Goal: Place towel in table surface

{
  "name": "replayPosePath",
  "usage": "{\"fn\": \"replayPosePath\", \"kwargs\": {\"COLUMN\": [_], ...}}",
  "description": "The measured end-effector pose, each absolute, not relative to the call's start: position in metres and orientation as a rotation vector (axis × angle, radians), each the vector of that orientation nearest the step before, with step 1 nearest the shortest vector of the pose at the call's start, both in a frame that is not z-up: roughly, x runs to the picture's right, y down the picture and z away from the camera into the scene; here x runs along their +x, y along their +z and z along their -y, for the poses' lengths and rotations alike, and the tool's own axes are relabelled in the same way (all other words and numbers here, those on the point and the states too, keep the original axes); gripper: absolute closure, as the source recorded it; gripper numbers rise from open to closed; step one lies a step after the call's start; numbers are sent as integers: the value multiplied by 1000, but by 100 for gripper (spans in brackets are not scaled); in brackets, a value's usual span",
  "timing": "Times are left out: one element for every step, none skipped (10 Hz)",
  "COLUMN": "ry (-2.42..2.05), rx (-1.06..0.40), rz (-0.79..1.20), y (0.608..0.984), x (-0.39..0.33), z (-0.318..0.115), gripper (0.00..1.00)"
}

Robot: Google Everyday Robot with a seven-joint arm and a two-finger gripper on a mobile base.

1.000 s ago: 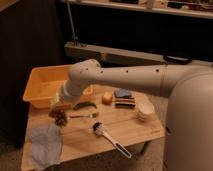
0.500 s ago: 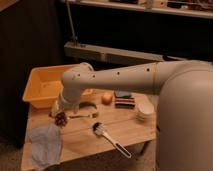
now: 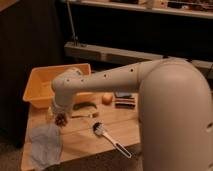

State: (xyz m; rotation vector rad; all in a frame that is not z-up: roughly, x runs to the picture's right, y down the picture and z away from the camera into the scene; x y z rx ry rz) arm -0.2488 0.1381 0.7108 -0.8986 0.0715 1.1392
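Towel [image 3: 45, 145] lies flat on counter [image 3: 80, 140], near-left corner.
Hand [image 3: 61, 119] hangs just past towel's far edge, spread open, holding nothing; yellow bin [image 3: 37, 82] at far-left corner, brush [image 3: 100, 130] toward front edge.

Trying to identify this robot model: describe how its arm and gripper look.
The arm is cream-white, thick and tubular, with rounded joints and a row of small dark dots along it; no cables show. The gripper, small and pale, sits at its tip over the table, beside the towel.
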Motion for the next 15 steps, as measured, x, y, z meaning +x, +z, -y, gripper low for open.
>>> {"fn": "replayPosePath", "kwargs": {"ry": [1103, 1075, 1055, 1053, 1056, 1055, 1049, 1039, 1012, 992, 981, 979, 976, 974, 963], "rx": [-908, -911, -911, -911, -910, -910, -906, -889, -868, -845, -826, -810, -799, -801, -806], "rz": [-66, -69, -82, -83, -84, -84, -83, -81, -76, -65, -54, -46, -38, -30, -22], "y": [711, 709, 708, 707, 708, 708, 707, 706, 703, 698, 691, 687, 685, 687, 697], "x": [-258, -263, -268, -269, -267, -267, -269, -269, -277, -286, -295, -301, -306, -308, -311], "z": [-142, -144, -145, -145, -144, -145, -144, -143, -147, -154, -163, -171, -176, -177, -176], "gripper": [35, 35, 35, 35, 35, 35, 35, 35, 35, 35, 35, 35, 35, 35, 35]}}
